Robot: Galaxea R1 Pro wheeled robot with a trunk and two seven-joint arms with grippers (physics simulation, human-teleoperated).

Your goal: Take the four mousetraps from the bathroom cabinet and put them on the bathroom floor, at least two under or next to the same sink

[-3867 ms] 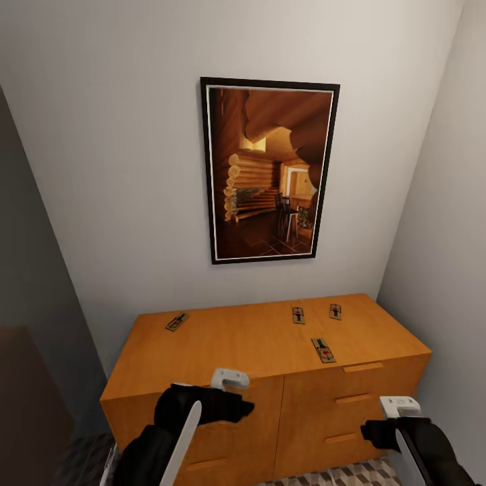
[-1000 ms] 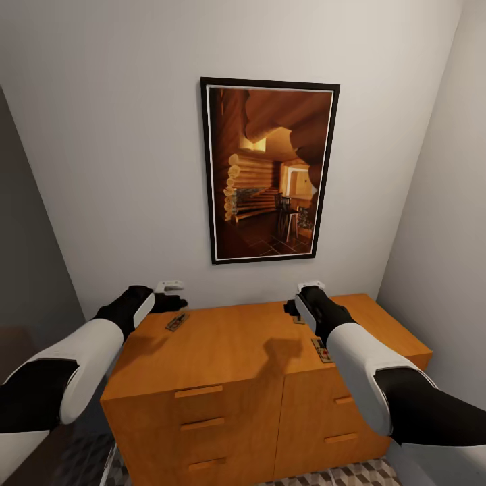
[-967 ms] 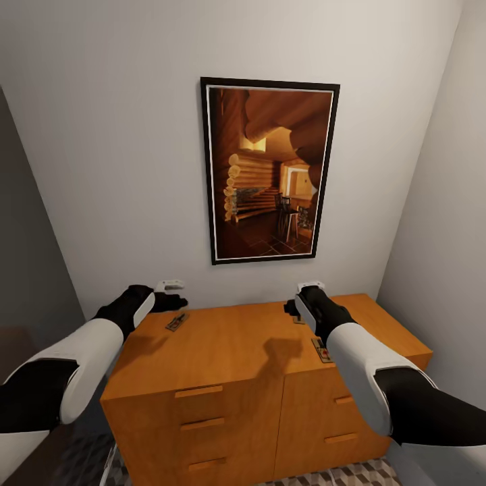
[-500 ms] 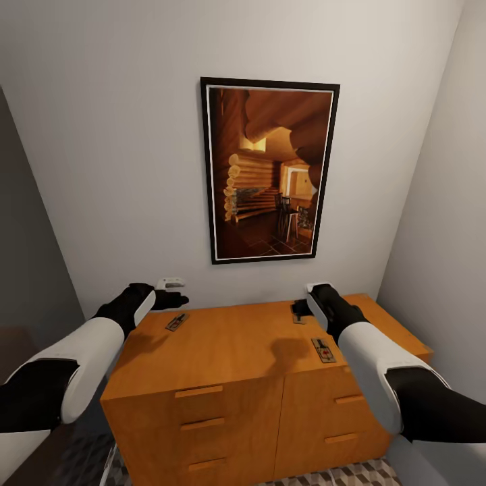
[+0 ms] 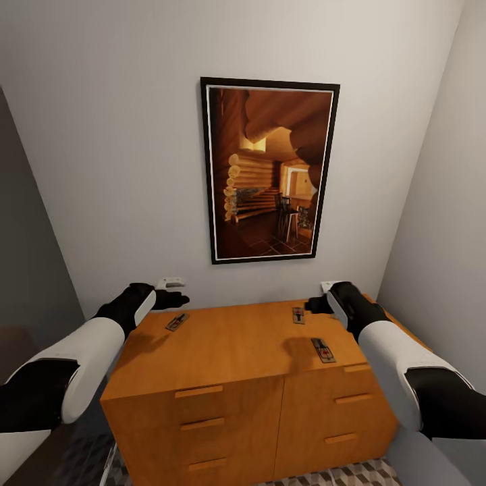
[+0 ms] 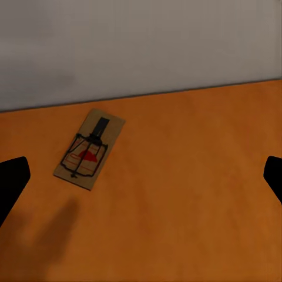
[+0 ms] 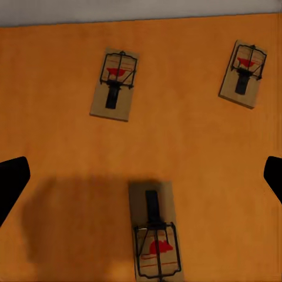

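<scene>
Already both arms reach out over the cabinet, each above its own share of the mousetraps.

At the left, the left gripper hovers over the back left corner of the top, close to the wall. Its wrist view shows both dark fingertips far apart at the picture's edges with nothing between them but wood and the mousetrap lying on it, so the jaws stand wide open and empty. The left mousetrap lies flat on the top just below and slightly nearer the robot than that gripper. In the wrist picture it sits well off the midline, much closer to one fingertip than the other, with its long axis tilted, neither in line with the fingers nor square across them. I judge the gripper needs a sideways shift and a wrist turn before it descends.

Further right, the middle-back mousetrap lies near the wall, and the front mousetrap lies closer to the drawer edge, both on the cabinet top. The right gripper hangs above the back right area, also spread wide and holding nothing; its fingertips show at the frame's sides. Its camera shows three traps: one, the far-right mousetrap, and one nearest the gap's centre, its long axis running roughly across the line between the fingertips. That last trap seems the readiest pick for the right arm.
</scene>
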